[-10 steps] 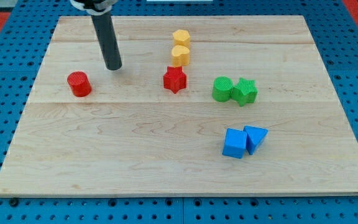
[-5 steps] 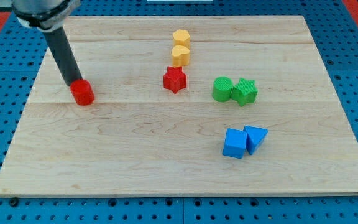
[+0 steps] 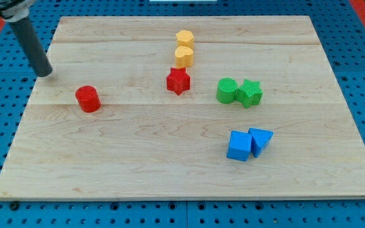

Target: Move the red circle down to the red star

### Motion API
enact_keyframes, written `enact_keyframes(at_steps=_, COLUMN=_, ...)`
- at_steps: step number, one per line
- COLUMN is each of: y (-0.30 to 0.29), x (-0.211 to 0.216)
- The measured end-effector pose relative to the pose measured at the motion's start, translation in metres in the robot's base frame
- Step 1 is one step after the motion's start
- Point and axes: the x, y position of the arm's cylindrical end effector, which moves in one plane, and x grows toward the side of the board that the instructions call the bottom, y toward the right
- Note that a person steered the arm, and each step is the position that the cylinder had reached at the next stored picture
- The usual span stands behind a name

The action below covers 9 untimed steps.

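The red circle (image 3: 88, 99) sits on the wooden board (image 3: 170, 158) at the view's left. The red star (image 3: 178, 81) stands near the board's middle, well to the right of the circle and slightly higher in the view. My tip (image 3: 45, 73) is at the board's left edge, up and to the left of the red circle, apart from it.
Two yellow blocks (image 3: 184, 48) are stacked in a column just above the red star. A green circle (image 3: 227, 90) and a green star (image 3: 249, 93) touch at the right. A blue cube (image 3: 239, 145) and a blue triangle (image 3: 260, 140) sit lower right.
My tip swept left from the board's upper left part, touched the red circle, then went on to the left edge. The red circle shifted slightly right and down.
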Motion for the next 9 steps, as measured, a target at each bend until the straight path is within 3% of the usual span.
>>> enact_keyframes(at_steps=3, y=0.048, x=0.014)
enact_keyframes(at_steps=4, y=0.026, x=0.046)
enact_keyframes(at_steps=6, y=0.142, x=0.068)
enact_keyframes(at_steps=9, y=0.156, x=0.108)
